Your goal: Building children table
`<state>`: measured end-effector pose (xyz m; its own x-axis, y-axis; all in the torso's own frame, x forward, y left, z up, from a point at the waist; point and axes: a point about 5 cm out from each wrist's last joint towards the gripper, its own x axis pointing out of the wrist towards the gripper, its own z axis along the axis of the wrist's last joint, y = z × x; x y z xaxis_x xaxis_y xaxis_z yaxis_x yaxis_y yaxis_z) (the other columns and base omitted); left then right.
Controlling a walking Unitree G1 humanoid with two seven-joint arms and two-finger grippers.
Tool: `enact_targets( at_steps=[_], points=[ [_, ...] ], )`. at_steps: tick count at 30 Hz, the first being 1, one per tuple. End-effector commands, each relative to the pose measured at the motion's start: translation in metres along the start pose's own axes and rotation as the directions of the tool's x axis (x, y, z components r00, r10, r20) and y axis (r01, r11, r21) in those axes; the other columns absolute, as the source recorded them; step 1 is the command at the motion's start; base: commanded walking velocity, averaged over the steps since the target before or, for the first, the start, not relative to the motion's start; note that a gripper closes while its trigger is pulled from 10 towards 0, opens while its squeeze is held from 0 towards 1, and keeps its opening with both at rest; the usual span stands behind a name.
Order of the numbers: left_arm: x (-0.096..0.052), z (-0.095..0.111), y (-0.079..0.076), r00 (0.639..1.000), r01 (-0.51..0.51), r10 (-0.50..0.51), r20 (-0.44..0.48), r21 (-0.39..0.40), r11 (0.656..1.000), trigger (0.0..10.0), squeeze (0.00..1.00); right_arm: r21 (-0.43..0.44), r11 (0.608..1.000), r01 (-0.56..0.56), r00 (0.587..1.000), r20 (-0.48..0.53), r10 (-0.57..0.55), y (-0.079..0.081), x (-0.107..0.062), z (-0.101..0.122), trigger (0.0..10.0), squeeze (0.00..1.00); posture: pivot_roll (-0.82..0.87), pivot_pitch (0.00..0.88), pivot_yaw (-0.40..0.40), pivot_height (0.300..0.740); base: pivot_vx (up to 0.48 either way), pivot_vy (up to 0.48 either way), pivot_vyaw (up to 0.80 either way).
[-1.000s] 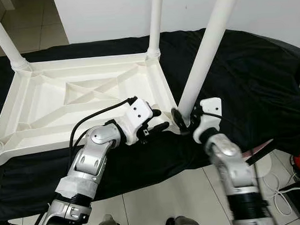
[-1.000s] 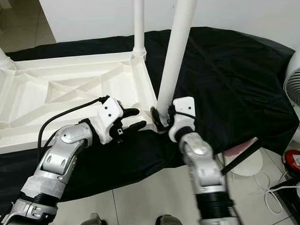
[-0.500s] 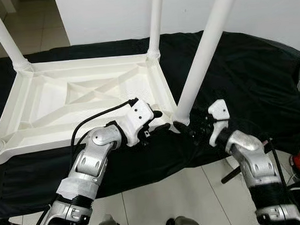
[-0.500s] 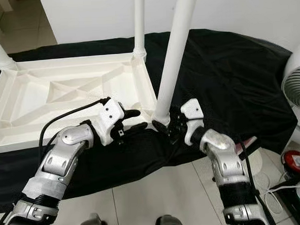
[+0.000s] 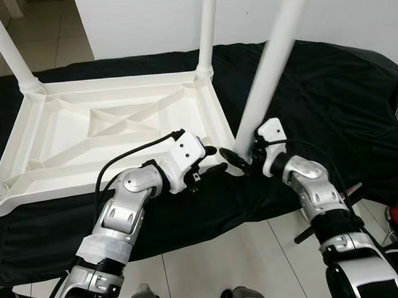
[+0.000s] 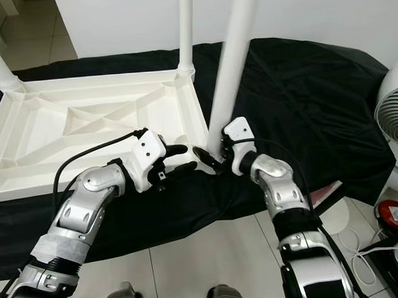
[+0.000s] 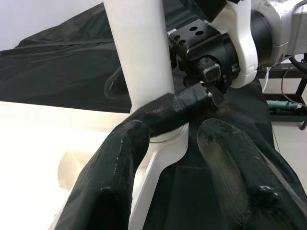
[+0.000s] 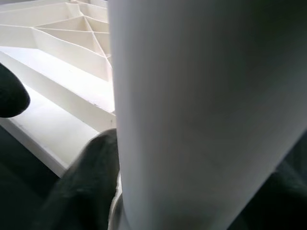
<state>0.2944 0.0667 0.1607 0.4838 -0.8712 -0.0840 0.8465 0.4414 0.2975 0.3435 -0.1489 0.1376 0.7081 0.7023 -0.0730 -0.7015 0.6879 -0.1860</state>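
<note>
The right end effector (image 5: 242, 162) grips the base of the white leg (image 5: 265, 81) at centre frame. The left end effector (image 5: 209, 160), fingers parted, sits at the upturned tabletop (image 5: 106, 126) corner, black cloth (image 5: 341, 98) spreading right.

An upturned table top (image 5: 106, 126) of white moulded plastic, smooth with a soft sheen, its ribbed underside facing up. The near leg (image 5: 265, 81) at two o'clock is the same smooth white plastic, a plain round tube. All of it rests on black cloth (image 5: 334, 98), matt and creased into folds. The left gripper (image 5: 209, 160) has matt black fingers (image 7: 115, 163) with a faintly grainy, rubbery look; the right gripper (image 5: 237, 162) matches. Both arms are brushed silver metal with white glossy plastic wrist housings. At six o'clock, the floor (image 5: 209, 266) is pale glossy tile.
</note>
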Motion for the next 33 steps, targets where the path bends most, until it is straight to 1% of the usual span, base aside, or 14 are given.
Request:
enact_targets(
  at_steps=[1, 10, 14, 16, 17, 18, 23, 25, 26, 29, 30, 31, 32, 33],
  points=[
    [0.0, 0.002, 0.005, 0.997, -0.072, 0.072, 0.008, 0.008, 0.997, 10.0, 0.0, -0.014, 0.999, -0.043, 0.999, -0.009, 0.043, 0.002, 0.004, -0.002, 0.0, 0.0, 0.03, 0.0, -0.001, 0.74, 0.0, 0.0, 0.0],
    [-0.003, 0.0, -0.002, 0.999, -0.044, 0.044, -0.003, 0.008, 0.999, 10.0, 0.0, 0.005, 0.995, -0.1, 0.994, -0.032, 0.1, 0.007, -0.005, -0.013, 0.0, 0.0, 0.04, 0.0, -0.005, 0.74, 0.0, 0.0, 0.0],
    [-0.003, -0.001, -0.003, 0.999, -0.04, 0.04, -0.005, 0.007, 0.999, 10.0, 0.0, 0.019, 0.996, -0.087, 0.995, -0.039, 0.088, 0.008, -0.007, -0.017, 0.0, 0.0, 0.04, 0.0, -0.004, 0.74, 0.0, 0.0, 0.0],
    [-0.004, -0.001, -0.003, 0.999, -0.036, 0.036, -0.005, 0.006, 0.999, 10.0, 0.0, 0.07, 0.997, 0.036, 0.999, -0.044, -0.033, 0.004, -0.007, -0.017, 0.0, 0.0, 0.03, 0.0, 0.001, 0.74, 0.0, 0.0, 0.0],
    [-0.004, -0.001, -0.003, 0.999, -0.036, 0.036, -0.005, 0.006, 0.999, 10.0, 0.0, 0.07, 0.997, 0.036, 0.999, -0.044, -0.033, 0.004, -0.007, -0.017, 0.0, 0.0, 0.03, 0.0, 0.001, 0.74, 0.0, 0.0, 0.0],
    [-0.004, -0.001, -0.003, 0.999, -0.033, 0.033, -0.006, 0.006, 0.999, 10.0, 0.0, 0.074, 0.993, 0.094, 0.995, -0.041, -0.091, 0.003, -0.007, -0.017, 0.0, 0.0, 0.03, 0.0, 0.004, 0.74, 0.0, 0.0, 0.0],
    [-0.003, -0.001, -0.003, 1.0, -0.029, 0.029, -0.009, 0.005, 1.0, 10.0, 0.0, 0.069, 0.986, 0.15, 0.988, -0.034, -0.148, 0.008, -0.006, -0.015, 0.0, 0.0, 0.02, 0.0, 0.013, 0.74, 0.0, 0.0, 0.0],
    [-0.002, -0.001, -0.003, 1.0, -0.016, 0.016, -0.01, 0.008, 1.0, 10.0, 0.0, 0.086, 0.969, 0.232, 0.973, -0.021, -0.231, 0.016, -0.002, -0.01, 0.0, 0.0, 0.01, 0.0, 0.02, 0.74, 0.0, 0.0, 0.0],
    [-0.002, -0.001, -0.003, 1.0, -0.016, 0.016, -0.01, 0.008, 1.0, 10.0, 0.0, 0.086, 0.969, 0.232, 0.973, -0.021, -0.231, 0.016, -0.002, -0.01, 0.0, 0.0, 0.01, 0.0, 0.02, 0.74, 0.0, 0.0, 0.0],
    [0.0, 0.0, -0.003, 1.0, -0.005, 0.006, -0.01, 0.012, 1.0, 10.0, 0.0, 0.081, 0.933, 0.352, 0.936, -0.001, -0.353, 0.032, 0.006, 0.001, 0.0, 0.0, 0.0, 0.0, 0.022, 0.74, 0.0, 0.0, 0.0],
    [0.0, 0.0, -0.003, 1.0, -0.004, 0.004, -0.01, 0.013, 1.0, 10.0, 0.0, 0.104, 0.917, 0.385, 0.922, -0.005, -0.387, 0.037, 0.008, 0.003, 0.0, 0.0, 0.0, 0.0, 0.022, 0.74, 0.0, 0.0, 0.0],
    [0.0, 0.0, -0.003, 1.0, -0.004, 0.004, -0.01, 0.013, 1.0, 10.0, 0.0, 0.104, 0.917, 0.385, 0.922, -0.005, -0.387, 0.037, 0.008, 0.003, 0.0, 0.0, 0.0, 0.0, 0.022, 0.74, 0.0, 0.0, 0.0],
    [0.001, 0.0, -0.003, 1.0, -0.002, 0.002, -0.009, 0.014, 1.0, 10.0, 0.0, 0.116, 0.881, 0.458, 0.888, -0.021, -0.459, 0.042, 0.011, 0.005, 0.0, 0.0, 0.0, 0.0, 0.022, 0.74, 0.0, 0.0, 0.0],
    [0.001, 0.0, -0.003, 1.0, -0.002, 0.002, -0.009, 0.015, 1.0, 10.0, 0.0, 0.116, 0.871, 0.477, 0.879, -0.026, -0.477, 0.043, 0.012, 0.006, 0.0, 0.0, 0.0, 0.0, 0.022, 0.74, 0.0, 0.0, 0.0]
  ],
)
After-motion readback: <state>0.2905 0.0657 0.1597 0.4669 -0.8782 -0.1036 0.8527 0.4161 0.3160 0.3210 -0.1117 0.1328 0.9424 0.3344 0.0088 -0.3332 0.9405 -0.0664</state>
